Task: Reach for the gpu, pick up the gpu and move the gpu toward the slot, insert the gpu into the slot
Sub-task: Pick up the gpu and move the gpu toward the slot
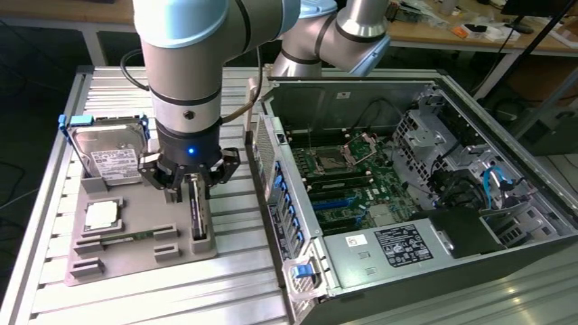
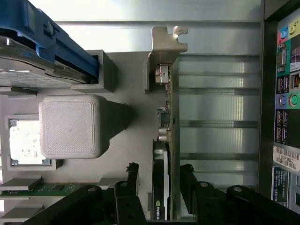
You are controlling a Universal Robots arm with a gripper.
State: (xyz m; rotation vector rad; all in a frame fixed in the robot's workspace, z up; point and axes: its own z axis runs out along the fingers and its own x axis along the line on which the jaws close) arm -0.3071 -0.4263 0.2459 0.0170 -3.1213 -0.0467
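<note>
The pincer [image 1: 196, 186] stood open, pointing straight down from the arm over the grey tray [image 1: 135, 263]. Its black fingers [image 2: 132, 185] reached down on either side of the graphics card [image 1: 199, 218], one on each face, and had not closed on it. In the wrist view the pincer [image 2: 160, 185] straddled one end of the graphics card [image 2: 169, 117]. There was a narrow gap on one side, and the finger on the other side was very close to the board. Whether that finger touched the board could not be made out.

The card stood on its long edge in a holder on the tray, and its silver bracket [image 2: 165, 49] was at the end away from the fingers. The tray lay on the ribbed metal table [image 1: 226, 288], just beside the open computer case [image 1: 505, 135] on the exterior view's right.

Inside the case the green board lay flat. The blue slot [image 1: 336, 201] ran across the board with nothing in it, well apart from the card.

On the tray, on the exterior view's left of the card, a hard drive with blue rails [image 1: 108, 152] stood upright in its own holder. Near it lay a square silver chip [image 1: 104, 215] and a thin green memory stick [image 1: 126, 237].
</note>
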